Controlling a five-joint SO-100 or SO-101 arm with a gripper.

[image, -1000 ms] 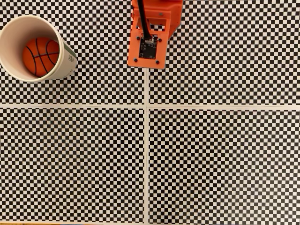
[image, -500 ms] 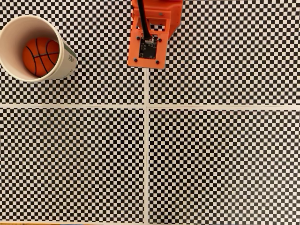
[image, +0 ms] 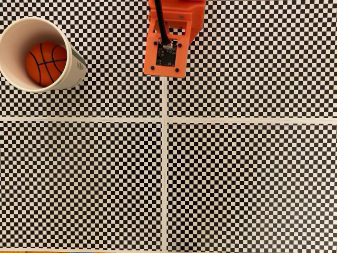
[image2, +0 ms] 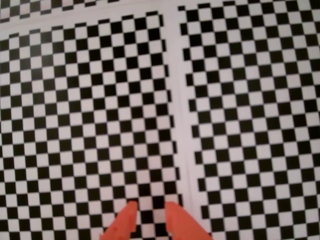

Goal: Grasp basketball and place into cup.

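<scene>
**Evidently done: ball in the cup, arm parked**

Evidently nothing has shifted over the last second. In the fixed view the basketball (image: 46, 63) sits inside the cup (image: 10, 39) at the far left of the worktop (image: 247, 174), just as it did a second ago, and my orange arm (image: 171, 37) hangs at the far edge near the middle, in the same spot. The cup stands upright, its printed mark showing on its right-hand wall, and it is well apart from the arm. I judge the task finished: the ball rests below the rim and nothing touches it.

From the wrist view, my claw (image2: 148, 211) pokes in at the near edge, its two orange fingertips (image2: 126, 216) standing a little apart with checkered surface showing between them. It holds nothing and looks only slightly parted.

As for the surface, the worktop is covered with black-and-white checkerboard sheets, divided by pale seams (image: 165, 158) that cross near the middle in the fixed view; one seam runs up the wrist view just right of my claw. Of the room beyond, nothing can be told.
</scene>
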